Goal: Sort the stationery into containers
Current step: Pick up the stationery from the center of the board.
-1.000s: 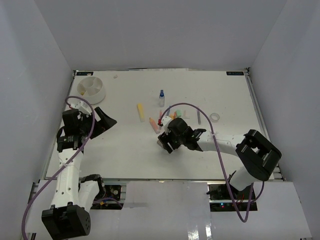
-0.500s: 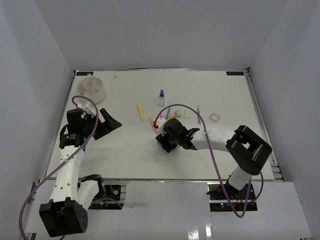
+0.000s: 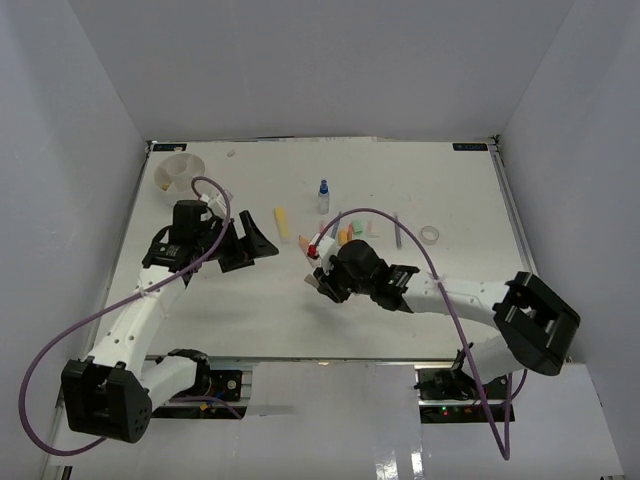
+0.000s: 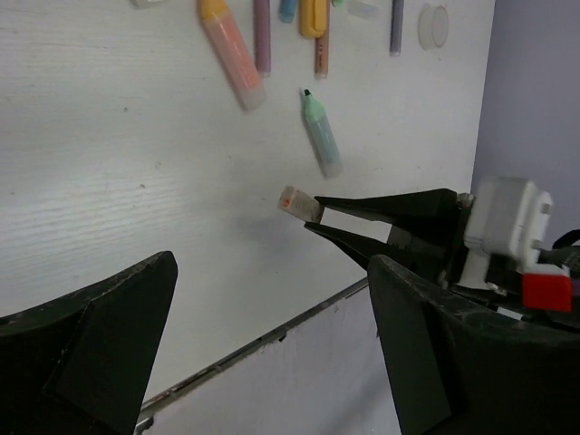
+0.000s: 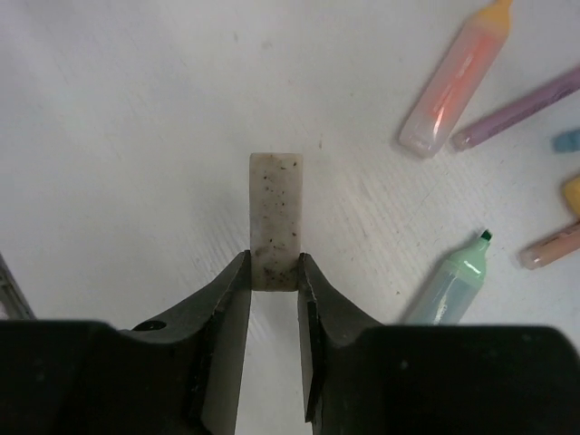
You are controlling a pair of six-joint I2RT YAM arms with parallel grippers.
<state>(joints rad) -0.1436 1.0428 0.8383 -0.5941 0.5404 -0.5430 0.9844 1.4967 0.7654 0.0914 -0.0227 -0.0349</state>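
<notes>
Now the right gripper (image 5: 274,268) is clamped on a small speckled white rectangular eraser block (image 5: 275,213), while the left gripper (image 4: 272,272) gapes wide, empty.

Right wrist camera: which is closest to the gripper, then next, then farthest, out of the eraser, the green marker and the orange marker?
1. Eraser, pinched in the right gripper.
2. Green marker, low on the right.
3. Orange marker, top right.

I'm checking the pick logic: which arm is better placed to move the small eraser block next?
Right. The right gripper pinches one end of the eraser block between its fingers. The left gripper hangs open, apart from the block and holding nothing.
</notes>
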